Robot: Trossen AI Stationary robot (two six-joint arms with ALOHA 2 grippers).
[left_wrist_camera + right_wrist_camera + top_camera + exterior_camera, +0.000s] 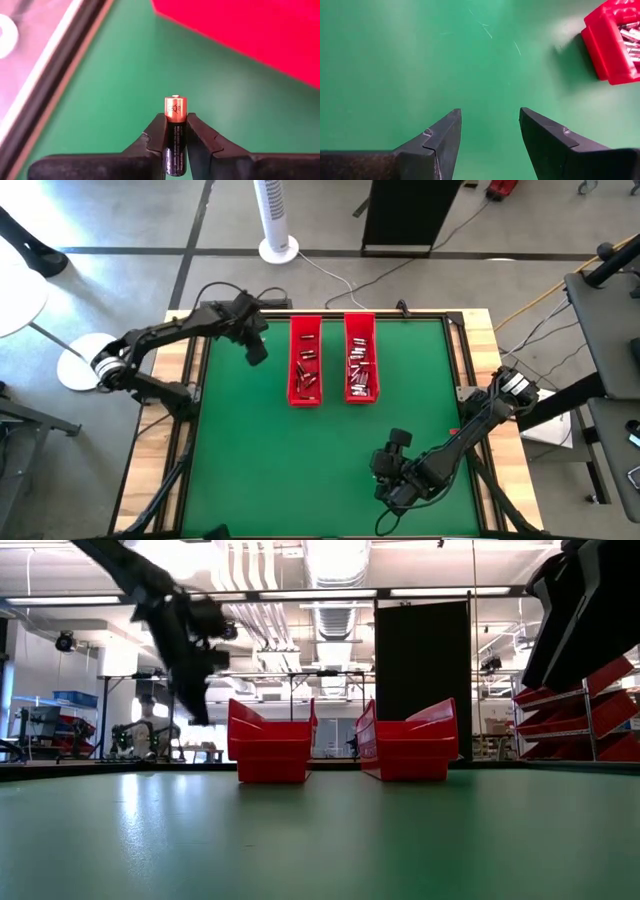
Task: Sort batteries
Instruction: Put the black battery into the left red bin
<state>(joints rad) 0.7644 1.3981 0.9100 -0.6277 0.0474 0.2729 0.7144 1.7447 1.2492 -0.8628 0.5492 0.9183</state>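
Waiting low in the high view's frame, right of centre, the right gripper (392,478) hovered over bare green mat (260,450) with its jaws wide and nothing between them; its wrist view showed only mat and the corner of a red tray at the upper right. Farther up the frame, at centre, two long red trays lay side by side, close but apart: the left tray (305,360) held a sparser scatter of mostly darker batteries (306,362), the right tray (361,358) a denser heap of mostly silvery ones (361,370). Farther still, toward the upper left, the left gripper (253,340) hung just beside the left tray's outer wall, raised clear of the mat in the low view. Its jaws were nearly closed on one battery (175,131), a dark cell with a copper-coloured top, held upright with the tip standing proud of the fingers (156,134). In that wrist view the red wall filled the upper right corner, the mat lay below. The step in hand looked like the carry of a picked cell toward its tray. The next move probably called for bringing the cell above the left tray, where the darker ones lay, then parting the jaws so it dropped inside, not on the rim.
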